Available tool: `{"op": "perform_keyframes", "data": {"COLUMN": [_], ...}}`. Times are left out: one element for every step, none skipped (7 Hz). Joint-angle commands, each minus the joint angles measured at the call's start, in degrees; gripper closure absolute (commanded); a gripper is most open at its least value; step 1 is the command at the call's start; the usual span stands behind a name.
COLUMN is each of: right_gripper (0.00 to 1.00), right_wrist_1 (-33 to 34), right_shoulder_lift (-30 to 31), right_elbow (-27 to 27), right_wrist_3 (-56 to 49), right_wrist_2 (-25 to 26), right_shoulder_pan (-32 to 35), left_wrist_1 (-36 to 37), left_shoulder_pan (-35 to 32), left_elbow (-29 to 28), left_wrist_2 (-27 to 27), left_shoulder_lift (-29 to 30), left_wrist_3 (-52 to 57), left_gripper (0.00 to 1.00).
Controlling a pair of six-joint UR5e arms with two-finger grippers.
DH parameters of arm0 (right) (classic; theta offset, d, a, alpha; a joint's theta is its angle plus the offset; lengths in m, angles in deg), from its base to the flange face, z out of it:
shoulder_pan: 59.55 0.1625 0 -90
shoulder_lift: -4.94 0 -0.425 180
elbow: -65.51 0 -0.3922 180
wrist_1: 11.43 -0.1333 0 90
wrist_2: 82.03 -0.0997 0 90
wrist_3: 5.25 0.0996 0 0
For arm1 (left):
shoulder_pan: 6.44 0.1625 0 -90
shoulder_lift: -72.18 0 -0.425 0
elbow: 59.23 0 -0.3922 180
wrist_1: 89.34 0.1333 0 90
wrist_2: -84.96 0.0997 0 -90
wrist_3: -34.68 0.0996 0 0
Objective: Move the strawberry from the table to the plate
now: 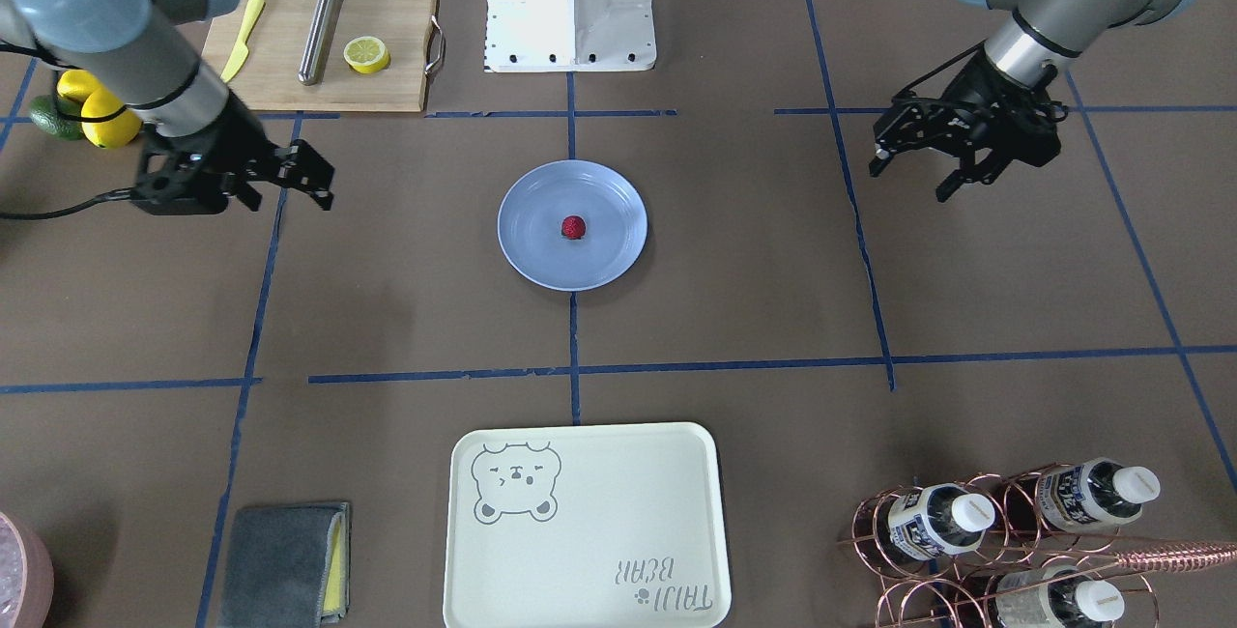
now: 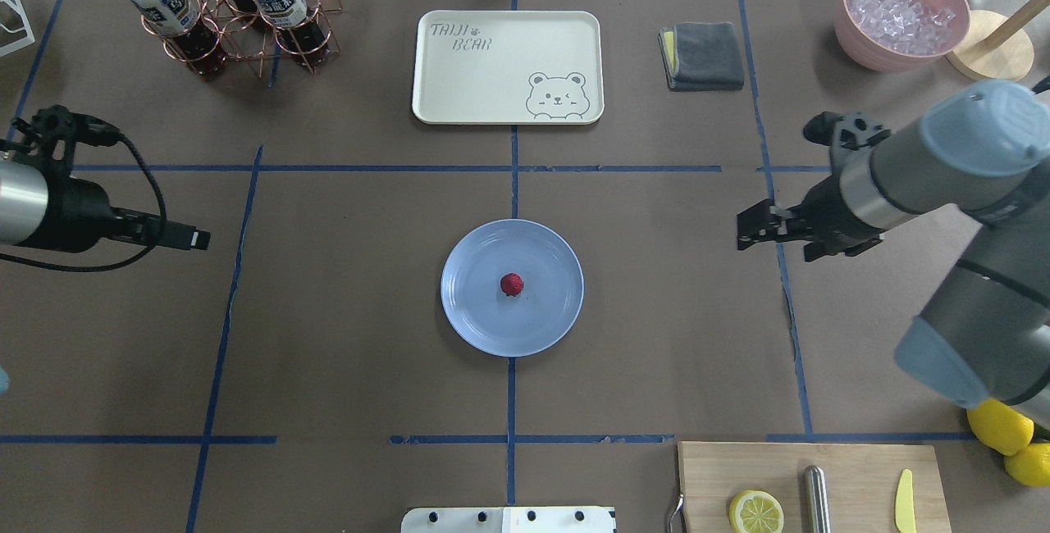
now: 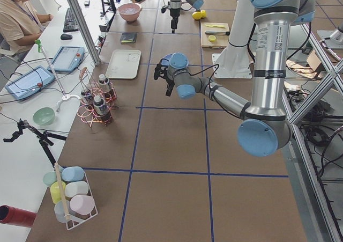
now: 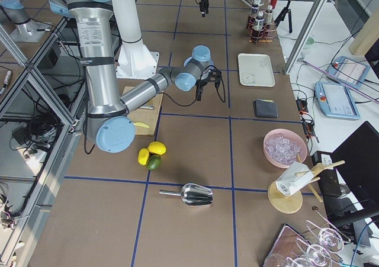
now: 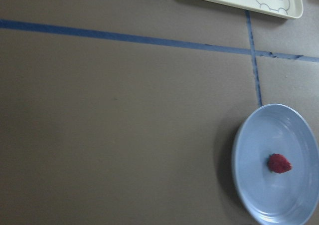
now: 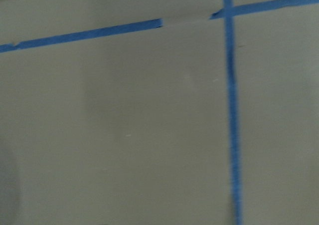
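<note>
The strawberry (image 1: 573,227) (image 2: 512,284) (image 5: 279,163), a tiny dark-red piece, lies near the middle of the light blue plate (image 1: 527,256) (image 2: 476,316) (image 5: 256,187) on the brown table (image 1: 734,319). My left gripper (image 1: 913,174) (image 2: 187,236) hovers open and empty well off to the plate's side. Opposite it, my right gripper (image 1: 287,195) (image 2: 773,242) also stands open with nothing between its fingers, over a blue tape line. Neither gripper touches the plate.
A cream bear tray (image 1: 580,522) sits beyond the plate. A cutting board (image 1: 387,87) carries a lemon half (image 1: 366,54), a yellow knife and a metal rod. Lemons and an avocado (image 1: 106,116), a bottle rack (image 1: 1015,531), a grey cloth (image 1: 285,560) and an ice bowl (image 2: 902,12) ring the edges.
</note>
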Motion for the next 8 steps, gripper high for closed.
{"op": "perform_keyframes", "data": {"right_gripper": [0.0, 0.0, 0.0, 0.0, 0.0, 0.0, 0.0, 0.0], "right_wrist_1": [1.45, 3.81, 10.1, 18.26, 21.38, 21.76, 21.68, 21.68], "right_shoulder_lift": [9.42, 11.01, 11.03, 10.33, 10.24, 10.5, 10.94, 10.94], "right_elbow": [-2.51, -5.15, -6.13, -5.97, -5.96, -5.96, -6.05, -6.14], "right_wrist_3": [-25.89, -37.39, -48.47, -58.76, -62.61, -62.56, -61.86, -61.77], "right_wrist_2": [-6.99, -7.89, -7.9, -7.9, -7.99, -9.12, -11.65, -11.68], "right_shoulder_pan": [16.24, 22.41, 28.21, 33.66, 35.89, 36.44, 36.79, 36.79], "left_wrist_1": [1.89, 6.78, 14.75, 25.7, 35.82, 40.27, 39.97, 39.7], "left_shoulder_pan": [-14.03, -19.59, -24.95, -28.48, -30.69, -30.98, -30.98, -30.98], "left_elbow": [-3.88, -4.25, -4.17, -4.08, -4.25, -4.43, -6.52, -8.63], "left_wrist_2": [-7.67, -8.76, -8.77, -8.77, -8.77, -9.12, -12.52, -15.16], "left_shoulder_lift": [-4.78, -5.4, -5.15, -3.06, 0.53, 1.0, 0.31, 0.31], "left_wrist_3": [22.33, 32.17, 40.71, 46.54, 49.55, 49.76, 49.59, 49.76], "left_gripper": [0.0, 0.0, 0.0, 0.0, 0.0, 0.0, 0.0, 0.0]}}
